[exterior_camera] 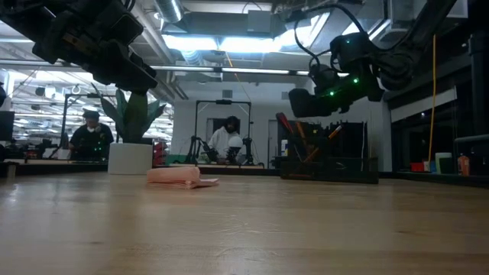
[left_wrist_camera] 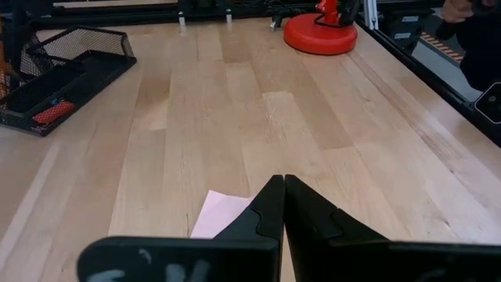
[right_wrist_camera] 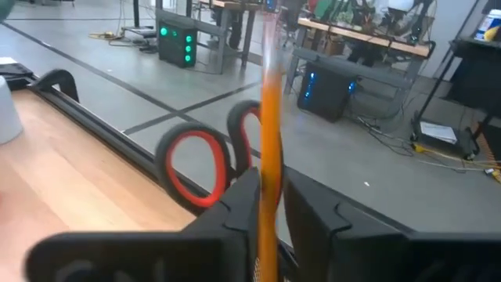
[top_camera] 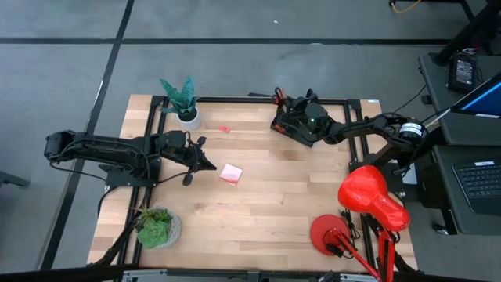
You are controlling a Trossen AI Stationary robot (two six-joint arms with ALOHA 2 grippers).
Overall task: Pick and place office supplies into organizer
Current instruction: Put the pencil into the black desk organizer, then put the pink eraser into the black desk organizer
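Orange pencil (right_wrist_camera: 269, 149) — slim, upright — sits between the right gripper (right_wrist_camera: 269, 205) fingers, red-looped scissors (right_wrist_camera: 205, 160) behind. Left gripper (left_wrist_camera: 282, 196) hangs pinched shut above the pink sticky-note pad (left_wrist_camera: 221, 216).

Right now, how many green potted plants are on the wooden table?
2. A tall spiky-leaved green plant in a white pot stands at the table's far left corner; a low bushy green plant in a grey pot sits at the near left corner. None looks hidden.

A wooden tabletop (top_camera: 266, 204) carries 2 green potted plants, 1 in a white pot (top_camera: 186, 117) at the far edge, 1 (top_camera: 156, 228) at the near-left corner. A red desk lamp (top_camera: 368, 200) stands near-right. 2 people (exterior_camera: 229, 139) sit in the room behind.
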